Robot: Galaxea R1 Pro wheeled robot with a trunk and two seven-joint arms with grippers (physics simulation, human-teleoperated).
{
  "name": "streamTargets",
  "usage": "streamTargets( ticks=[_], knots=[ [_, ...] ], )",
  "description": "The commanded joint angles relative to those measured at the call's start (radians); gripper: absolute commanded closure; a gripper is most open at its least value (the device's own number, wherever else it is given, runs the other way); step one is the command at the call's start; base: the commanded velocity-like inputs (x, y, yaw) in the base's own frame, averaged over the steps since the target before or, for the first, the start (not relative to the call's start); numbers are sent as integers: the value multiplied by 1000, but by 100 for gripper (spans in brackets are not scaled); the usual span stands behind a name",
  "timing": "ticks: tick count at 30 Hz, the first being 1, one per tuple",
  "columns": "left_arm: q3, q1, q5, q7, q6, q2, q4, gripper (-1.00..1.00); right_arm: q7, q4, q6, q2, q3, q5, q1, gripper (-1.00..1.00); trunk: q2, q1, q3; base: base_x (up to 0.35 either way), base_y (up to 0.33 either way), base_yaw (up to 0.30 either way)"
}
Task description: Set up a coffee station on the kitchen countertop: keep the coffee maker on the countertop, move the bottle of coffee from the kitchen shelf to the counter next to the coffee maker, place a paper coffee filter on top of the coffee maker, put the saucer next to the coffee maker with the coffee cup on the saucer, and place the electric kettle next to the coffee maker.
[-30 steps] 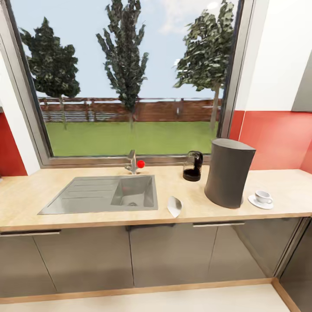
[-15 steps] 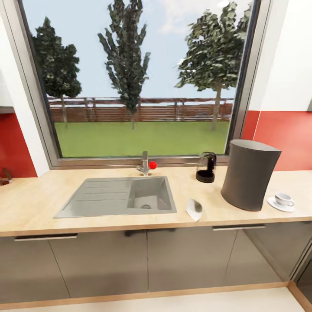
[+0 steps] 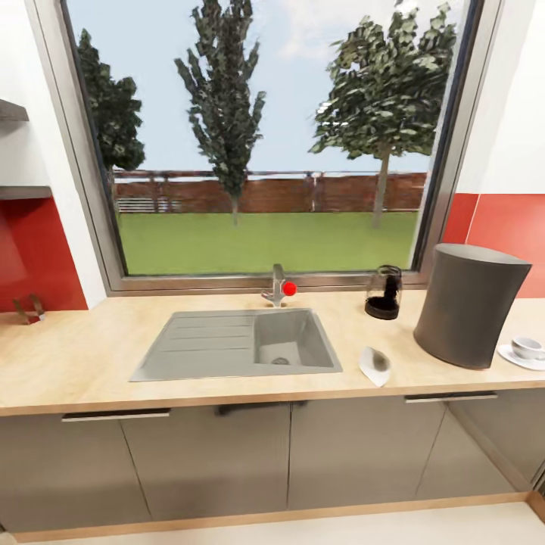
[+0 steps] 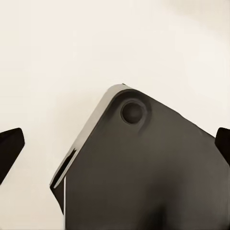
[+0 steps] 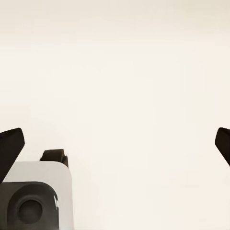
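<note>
Kitchen countertop (image 3: 68,363): coffee maker (image 3: 469,303) at three o'clock, saucer (image 3: 519,357) with cup (image 3: 527,347) beyond it, paper filter (image 3: 375,365) and kettle (image 3: 384,292) nearer the sink (image 3: 238,344). Left gripper (image 4: 115,143) and right gripper (image 5: 115,143) spread wide, empty.

Black fingertips (image 4: 9,143) flank a dark grey base plate (image 4: 143,177) with a round recess.

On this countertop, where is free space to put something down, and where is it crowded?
Free: the countertop between the sink and the red wall. Crowded: right of the sink, with the paper filter, coffee maker, small glass kettle, and cup on its saucer.
</note>
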Motion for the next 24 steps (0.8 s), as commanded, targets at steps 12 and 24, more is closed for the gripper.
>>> streamTargets(
  ticks=[12, 24],
  knots=[
    [3, 0, 11, -9, 1, -1, 1, -100, -1, 4, -7, 0, 9, -7, -2, -100, -1, 0, -1, 0, 343, 0],
    [3, 0, 11, -9, 1, -1, 1, -100, -1, 4, -6, 1, 9, -7, -2, -100, -1, 0, -1, 0, 343, 0]
  ],
)
